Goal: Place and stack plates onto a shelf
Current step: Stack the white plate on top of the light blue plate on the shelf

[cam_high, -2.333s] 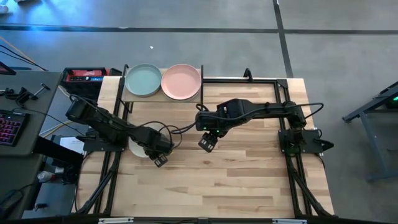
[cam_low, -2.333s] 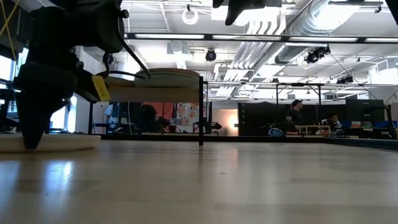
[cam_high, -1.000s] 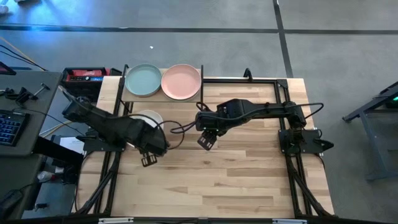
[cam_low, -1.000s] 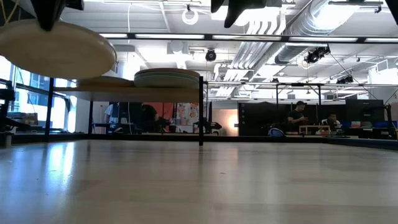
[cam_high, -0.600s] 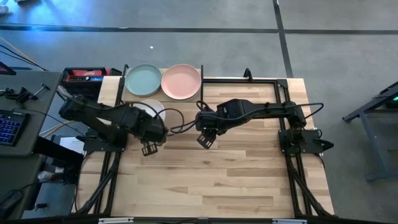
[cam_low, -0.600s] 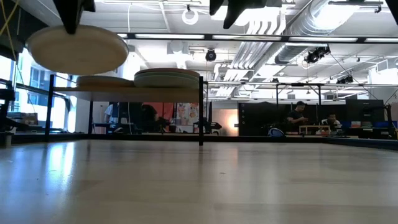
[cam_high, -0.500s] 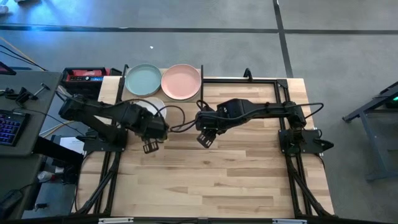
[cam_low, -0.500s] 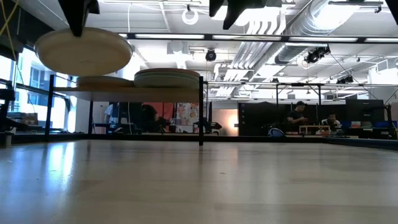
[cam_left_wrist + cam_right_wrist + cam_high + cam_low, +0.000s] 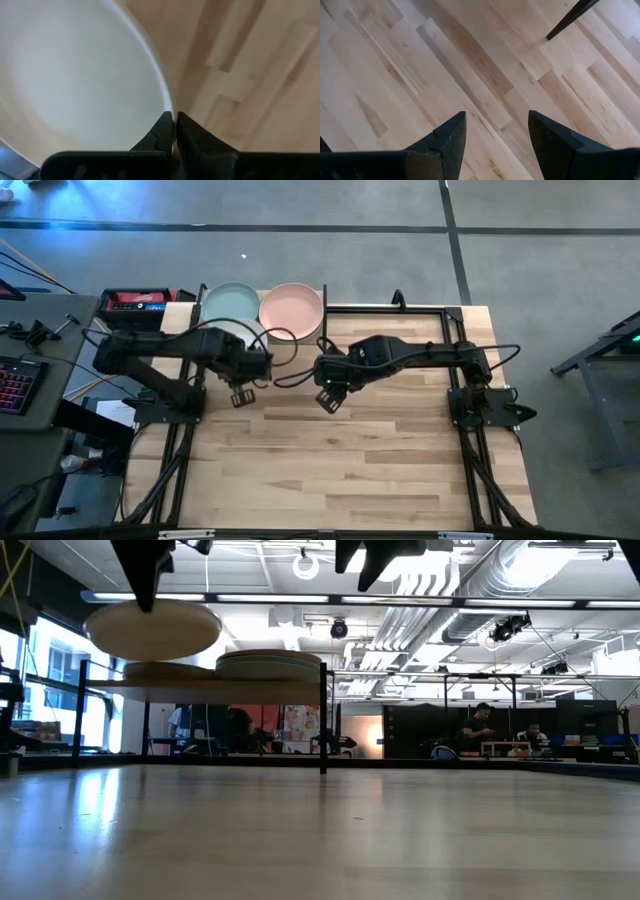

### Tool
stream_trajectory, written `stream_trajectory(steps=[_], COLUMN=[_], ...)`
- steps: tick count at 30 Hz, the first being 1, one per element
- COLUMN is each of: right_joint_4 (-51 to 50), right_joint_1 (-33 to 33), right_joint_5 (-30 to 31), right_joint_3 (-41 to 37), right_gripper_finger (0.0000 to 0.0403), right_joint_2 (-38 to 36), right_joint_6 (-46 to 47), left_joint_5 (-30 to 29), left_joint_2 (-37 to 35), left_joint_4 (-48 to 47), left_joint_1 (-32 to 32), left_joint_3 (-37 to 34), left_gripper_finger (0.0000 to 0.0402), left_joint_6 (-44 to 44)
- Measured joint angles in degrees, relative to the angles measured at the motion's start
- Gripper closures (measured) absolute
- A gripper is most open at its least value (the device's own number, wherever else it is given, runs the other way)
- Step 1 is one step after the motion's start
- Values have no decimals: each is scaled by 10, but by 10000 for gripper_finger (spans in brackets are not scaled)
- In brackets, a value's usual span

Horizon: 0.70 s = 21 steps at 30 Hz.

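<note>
Left gripper (image 9: 174, 131): we see its fingers pinched tight on the rim of a white plate (image 9: 75, 75), held in the air just in front of the shelf (image 9: 215, 688) near the bench's far left corner. Our right gripper (image 9: 496, 140) hangs partly open, holding nothing, over the bench's middle. On the shelf sit a pale blue plate (image 9: 225, 300) and a pink plate (image 9: 291, 311), side by side.

we find no readable text, label, brand or number in any view — the red box (image 9: 137, 301) beside the table (image 9: 400, 470) has markings, too small to read.
</note>
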Motion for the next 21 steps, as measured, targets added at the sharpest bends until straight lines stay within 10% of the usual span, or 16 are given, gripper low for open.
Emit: stream_trajectory(steps=[21], right_joint_4=[0], right_joint_1=[-64], right_joint_5=[-13], right_joint_3=[0], right_gripper_finger=[213], right_joint_2=[0], right_joint_6=[-79], left_joint_5=[-74], left_joint_2=[0], left_joint_4=[0], left_joint_1=[251], left_joint_3=[0], left_gripper_finger=[401], left_joint_6=[253])
